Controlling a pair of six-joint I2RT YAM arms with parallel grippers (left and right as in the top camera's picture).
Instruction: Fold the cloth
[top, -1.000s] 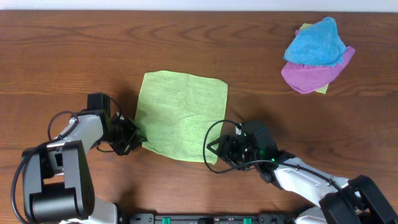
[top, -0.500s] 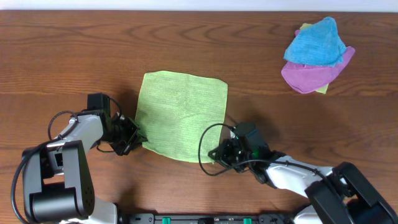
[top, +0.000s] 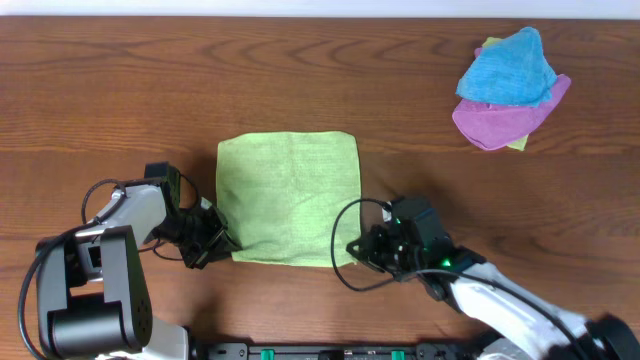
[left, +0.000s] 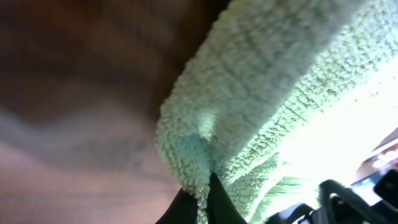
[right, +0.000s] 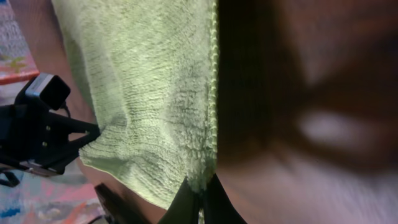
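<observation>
Since a second ago the cloth has swung from skewed to square with the table edge, and my right gripper has clamped onto its near right corner. Dark wood-grain table, with a pale strip along its far edge. The cloth lies flat at centre, the blue cloth is heaped on the purple cloth far right, well apart, and my left gripper is pinched on the near left corner.
</observation>
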